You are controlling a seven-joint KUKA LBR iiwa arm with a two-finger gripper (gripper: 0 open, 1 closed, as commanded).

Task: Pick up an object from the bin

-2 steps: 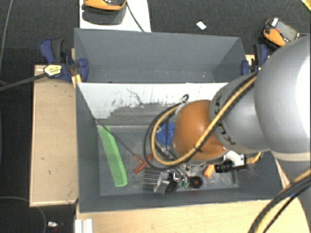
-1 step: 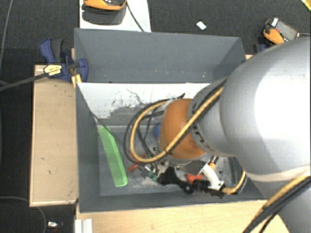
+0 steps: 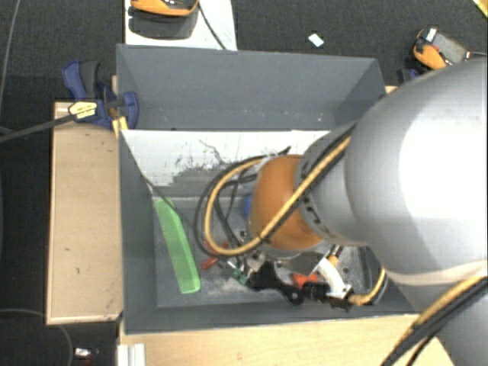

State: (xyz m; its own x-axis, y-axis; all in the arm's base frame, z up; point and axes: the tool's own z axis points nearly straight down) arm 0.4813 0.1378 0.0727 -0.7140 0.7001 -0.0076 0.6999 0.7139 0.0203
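My gripper (image 3: 264, 278) shows as a dark body under the arm's orange cover, low over the front middle of the bin floor. A long flat green comb-like piece (image 3: 178, 245) lies lengthwise along the left side of the floor, apart from the gripper. A small orange-red bit (image 3: 210, 263) and a small green bit (image 3: 239, 278) lie just left of the gripper. To its right sit a white object (image 3: 333, 274) and a small orange piece (image 3: 303, 280). What lies directly under the gripper is hidden.
The arm and its looped cables cover the bin's middle and right. A blue scrap (image 3: 245, 204) peeks out behind the cables. The back wall slopes up steeply, and the front wall stands close to the gripper.
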